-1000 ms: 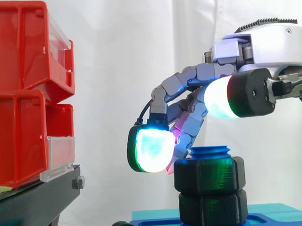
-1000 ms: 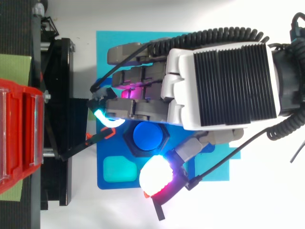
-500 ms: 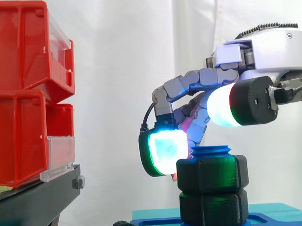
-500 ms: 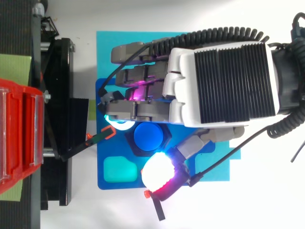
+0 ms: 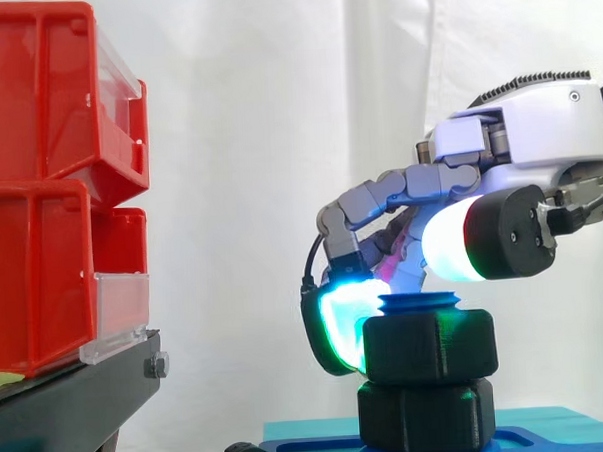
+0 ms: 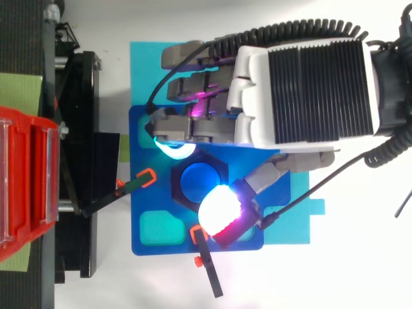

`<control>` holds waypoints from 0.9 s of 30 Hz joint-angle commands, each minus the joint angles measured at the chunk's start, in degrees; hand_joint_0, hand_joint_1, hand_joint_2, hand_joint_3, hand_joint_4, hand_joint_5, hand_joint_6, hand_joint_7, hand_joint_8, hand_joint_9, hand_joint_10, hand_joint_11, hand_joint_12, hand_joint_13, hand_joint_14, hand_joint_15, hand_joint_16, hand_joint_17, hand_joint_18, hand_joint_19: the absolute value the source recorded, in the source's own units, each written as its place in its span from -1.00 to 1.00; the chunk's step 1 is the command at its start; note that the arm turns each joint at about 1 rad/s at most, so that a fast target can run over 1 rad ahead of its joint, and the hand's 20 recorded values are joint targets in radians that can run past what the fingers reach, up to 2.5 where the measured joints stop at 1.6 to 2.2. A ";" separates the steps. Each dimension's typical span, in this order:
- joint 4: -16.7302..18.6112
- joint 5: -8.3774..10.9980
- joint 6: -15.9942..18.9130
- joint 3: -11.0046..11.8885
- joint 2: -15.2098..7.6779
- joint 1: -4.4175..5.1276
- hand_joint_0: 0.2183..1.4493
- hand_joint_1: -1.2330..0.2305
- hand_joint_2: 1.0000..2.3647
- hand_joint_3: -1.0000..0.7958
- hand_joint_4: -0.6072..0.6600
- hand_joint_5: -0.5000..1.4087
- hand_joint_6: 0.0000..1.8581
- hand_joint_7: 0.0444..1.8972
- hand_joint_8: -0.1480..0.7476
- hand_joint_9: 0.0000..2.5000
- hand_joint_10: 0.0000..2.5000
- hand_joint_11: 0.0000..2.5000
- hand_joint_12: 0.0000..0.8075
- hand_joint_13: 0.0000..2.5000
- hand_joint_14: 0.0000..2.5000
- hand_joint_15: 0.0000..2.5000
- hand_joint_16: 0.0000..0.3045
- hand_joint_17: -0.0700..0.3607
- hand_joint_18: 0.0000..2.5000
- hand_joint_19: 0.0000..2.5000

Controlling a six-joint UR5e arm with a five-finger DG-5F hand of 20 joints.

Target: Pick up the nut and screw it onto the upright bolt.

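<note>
Where the hand (image 5: pixel 538 146) curls down from the palm: fingers bent about the black hexagonal nut (image 5: pixel 432 348), the cyan-glowing pad (image 5: pixel 334 325) set against the nut's flank on the side away from the wrist, and the thumb's white-and-red pad (image 5: pixel 450 244) over the opposite edge. From the side the thumb sits rather higher than the nut, so its contact is not certain. The nut is below and in front of the palm, between pad and thumb, already on the blue bolt (image 6: pixel 198 183), whose top shows just above it. The bolt's long axis is vertical, pointing up, so any further turning would be about that line, with the pads working across the flats. Below the nut and touching it is a lower nut (image 5: pixel 425 419), also black. Beneath both lies a dark blue base plate (image 6: pixel 138 212) on a cyan mat (image 6: pixel 145 71). Beyond the fingertips, well apart, are a black stand (image 5: pixel 79 406) carrying red bins (image 5: pixel 40 197). Behind everything hangs a white curtain (image 5: pixel 276 107).
</note>
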 commanded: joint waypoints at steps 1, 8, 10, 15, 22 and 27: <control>-0.42 -0.10 -0.01 -0.03 0.00 -0.53 -0.50 0.41 -1.00 -0.44 0.19 -0.48 -0.32 0.35 -0.08 -0.16 -1.00 -1.00 -0.50 -0.33 -1.00 -1.00 -0.85 -0.43 -0.59 -0.97; -0.51 -0.54 -0.01 -0.03 0.00 -1.58 -0.49 0.39 -1.00 -0.44 0.15 -0.48 -0.23 0.21 -0.07 -0.08 -1.00 -1.00 -0.54 -0.27 -1.00 -1.00 -0.86 -0.45 -0.51 -0.94; -0.51 -0.72 -0.01 0.06 0.00 -1.67 -0.49 0.39 -1.00 -0.44 0.17 -0.48 -0.27 0.25 -0.06 -0.08 -1.00 -1.00 -0.54 -0.27 -1.00 -1.00 -0.86 -0.45 -0.51 -0.94; -0.51 -1.16 -0.01 0.41 0.09 -1.85 -0.50 0.40 -1.00 -0.44 0.23 -0.48 -0.46 0.47 -0.08 -0.13 -1.00 -1.00 -0.51 -0.29 -1.00 -1.00 -0.84 -0.43 -0.54 -0.95; -0.69 -1.16 -0.01 1.82 0.09 -1.85 -0.52 0.41 -1.00 -0.44 0.35 -0.53 -0.46 0.06 -0.11 -0.17 -1.00 -1.00 -0.51 -0.32 -1.00 -1.00 -0.83 -0.41 -0.57 -0.96; -0.25 -0.98 -0.01 1.99 0.00 -1.14 -0.52 0.42 -1.00 -0.44 0.35 -0.54 -0.46 -0.08 -0.13 -0.18 -1.00 -1.00 -0.50 -0.34 -1.00 -1.00 -0.83 -0.40 -0.59 -0.97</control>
